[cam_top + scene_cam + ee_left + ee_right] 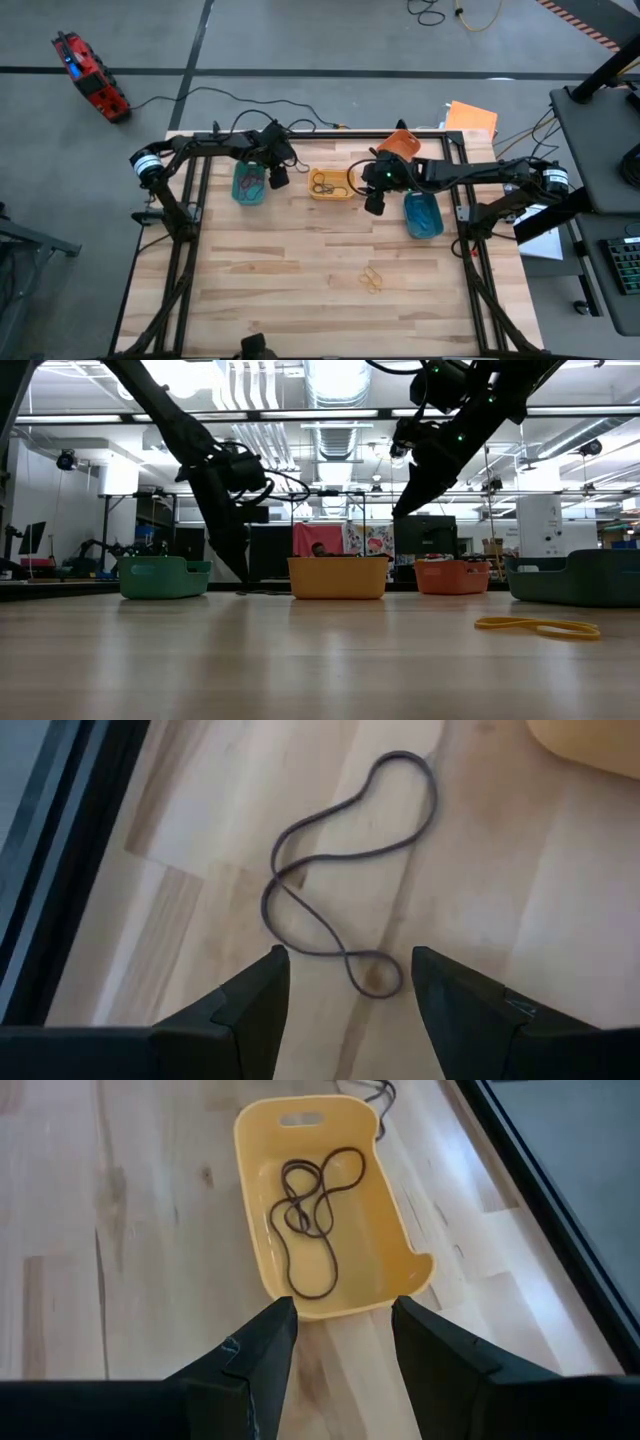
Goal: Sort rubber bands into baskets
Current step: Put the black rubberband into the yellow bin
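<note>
Near edge of surface (pixel 300 300): yellow rubber band (pixel 372 279) lies loose, unsorted. Further back, left gripper (pixel 350 982) part open, empty, hovers over dark rubber band (pixel 340 870) on bare wood between teal basket (pixel 249 183) and yellow basket (pixel 331 185); pick step, next needs descent and closing on a strand. Right gripper (pixel 338 1330) part open, empty, above yellow basket already holding brown bands (pixel 312 1220)
</note>
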